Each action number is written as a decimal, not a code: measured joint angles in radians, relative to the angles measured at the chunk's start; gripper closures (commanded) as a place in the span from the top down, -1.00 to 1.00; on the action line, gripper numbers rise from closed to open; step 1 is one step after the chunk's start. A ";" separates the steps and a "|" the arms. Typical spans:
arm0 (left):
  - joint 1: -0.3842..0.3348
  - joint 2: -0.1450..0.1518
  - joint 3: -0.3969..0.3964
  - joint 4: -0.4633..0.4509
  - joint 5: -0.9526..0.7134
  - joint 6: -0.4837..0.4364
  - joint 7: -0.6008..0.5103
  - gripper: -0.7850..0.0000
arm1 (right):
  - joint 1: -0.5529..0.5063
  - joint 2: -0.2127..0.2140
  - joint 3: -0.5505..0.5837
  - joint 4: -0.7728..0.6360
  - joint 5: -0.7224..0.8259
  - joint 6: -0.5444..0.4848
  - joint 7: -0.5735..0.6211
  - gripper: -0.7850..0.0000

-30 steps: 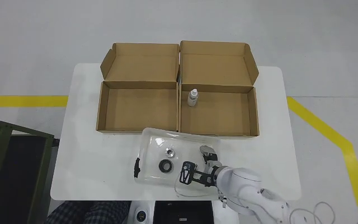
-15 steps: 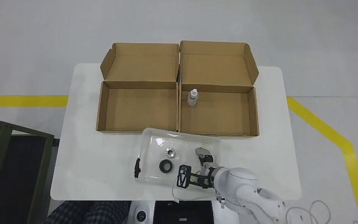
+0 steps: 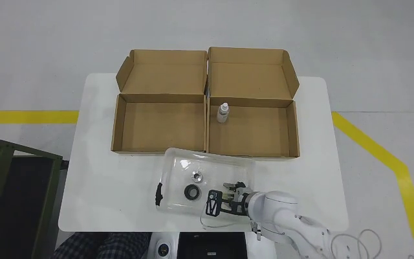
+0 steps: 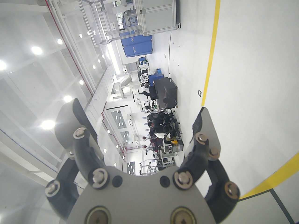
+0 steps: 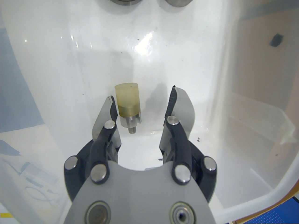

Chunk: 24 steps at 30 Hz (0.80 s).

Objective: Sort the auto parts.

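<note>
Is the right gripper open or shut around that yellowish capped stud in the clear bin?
Open. The right gripper straddles the yellowish capped stud in the clear bin, with a visible gap beside one finger.

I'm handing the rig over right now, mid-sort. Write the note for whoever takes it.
Left gripper: open, holding nothing, pointed away from the table.
Right gripper: open, down in the clear bin, fingers either side of a capped stud, not closed yet.
Done: one white bottle stands in the right box.
To do: grip the stud and box it; then the metal piece and black ring in the bin.
</note>
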<state>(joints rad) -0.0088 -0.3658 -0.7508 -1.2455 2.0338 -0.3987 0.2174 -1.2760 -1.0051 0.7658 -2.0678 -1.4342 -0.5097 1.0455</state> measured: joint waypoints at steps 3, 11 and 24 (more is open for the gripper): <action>0.000 0.000 0.000 0.000 0.000 0.000 0.000 1.00 | -0.001 -0.002 0.001 0.001 0.006 -0.003 0.005 -0.21; 0.000 0.000 0.000 0.000 0.000 0.000 0.000 1.00 | -0.001 -0.006 0.005 0.011 0.025 -0.007 0.013 -0.35; 0.000 0.000 0.000 0.000 0.000 0.000 0.000 1.00 | 0.009 -0.015 0.004 0.020 0.045 -0.017 0.018 -1.00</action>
<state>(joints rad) -0.0088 -0.3658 -0.7508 -1.2455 2.0338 -0.3987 0.2174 -1.2672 -1.0201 0.7698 -2.0476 -1.3888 -0.5265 1.0632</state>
